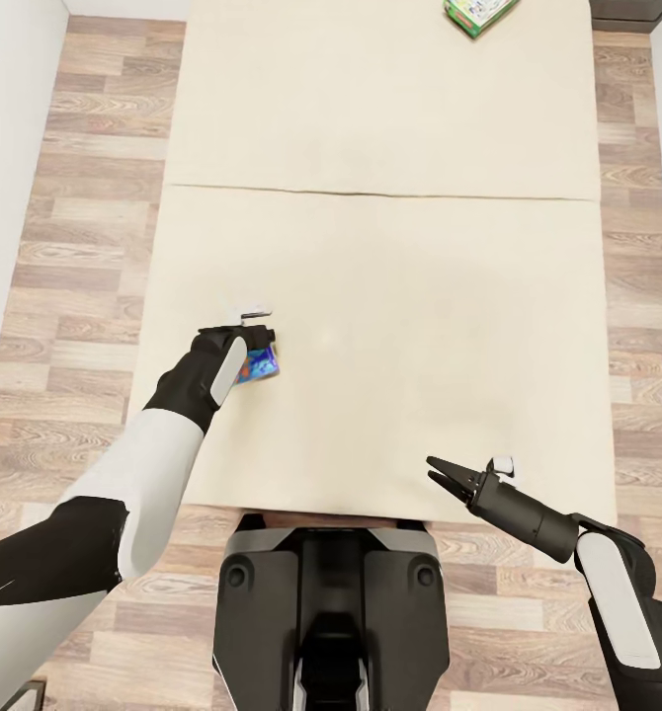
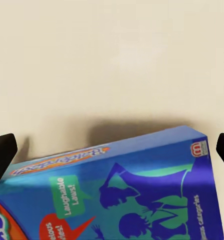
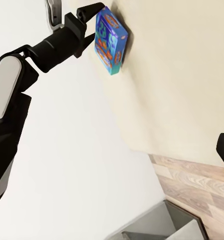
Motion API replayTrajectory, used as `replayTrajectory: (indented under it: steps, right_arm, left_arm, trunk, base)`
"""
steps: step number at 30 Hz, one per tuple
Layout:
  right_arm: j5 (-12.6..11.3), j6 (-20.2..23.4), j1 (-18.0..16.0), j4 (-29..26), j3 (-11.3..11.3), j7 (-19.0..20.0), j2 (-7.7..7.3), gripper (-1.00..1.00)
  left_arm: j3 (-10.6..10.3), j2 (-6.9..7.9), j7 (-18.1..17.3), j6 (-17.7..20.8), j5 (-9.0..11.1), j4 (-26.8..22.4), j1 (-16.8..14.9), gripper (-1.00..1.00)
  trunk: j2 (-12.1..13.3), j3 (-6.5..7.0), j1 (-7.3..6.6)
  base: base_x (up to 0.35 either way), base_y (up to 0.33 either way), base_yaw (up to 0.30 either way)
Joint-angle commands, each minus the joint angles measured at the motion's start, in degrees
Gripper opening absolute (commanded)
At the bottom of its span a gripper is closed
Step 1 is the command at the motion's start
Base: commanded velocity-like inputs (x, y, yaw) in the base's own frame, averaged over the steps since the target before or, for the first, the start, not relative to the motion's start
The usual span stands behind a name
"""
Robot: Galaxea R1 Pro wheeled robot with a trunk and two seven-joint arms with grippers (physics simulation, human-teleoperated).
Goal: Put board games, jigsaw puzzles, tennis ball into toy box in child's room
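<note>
Bright, even light; soft shadows; renders slightly blurred.

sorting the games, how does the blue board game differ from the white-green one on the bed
The blue board game sits in the left claw, tipped up on edge near the bed's left side. The white-green board game lies flat at the far end, untouched and cut off by the frame. Both are flat cartoon-covered boxes on the bed.

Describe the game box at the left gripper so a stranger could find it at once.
Start at the wide cream bed that spans the head view. On its near left part, at the left gripper, is the blue board game, its cover printed with dark blue figures. The white-green game box lies far off at the bed's far edge.
</note>
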Motion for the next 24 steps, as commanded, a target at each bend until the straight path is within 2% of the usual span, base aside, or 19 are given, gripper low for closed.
replayTrajectory:
  steps: [1, 8, 24]
  right_arm:
    - [0.2, 0.3, 0.0, 0.0, -0.1, 0.3, 0.00, 1.00]
    - [0.2, 0.3, 0.0, 0.0, -0.1, 0.3, 0.00, 1.00]
    - [0.2, 0.2, 0.0, 0.0, -0.1, 0.4, -0.06, 1.00]
  left_arm:
    - [-0.2, 0.04, 0.5, 0.2, 0.6, -0.1, 0.0, 1.00]
    - [-0.2, 0.05, 0.5, 0.1, 0.6, -0.1, 0.0, 1.00]
    - [-0.2, 0.05, 0.5, 0.1, 0.6, -0.1, 0.1, 1.00]
  trunk:
    - [-0.1, -0.07, 0.03]
    - [-0.1, -0.11, 0.03]
    - [-0.1, -0.11, 0.03]
  base:
    - [0.000, 0.000, 0.000]
    - [-0.005, -0.001, 0.000]
    - [-0.104, -0.037, 0.000]
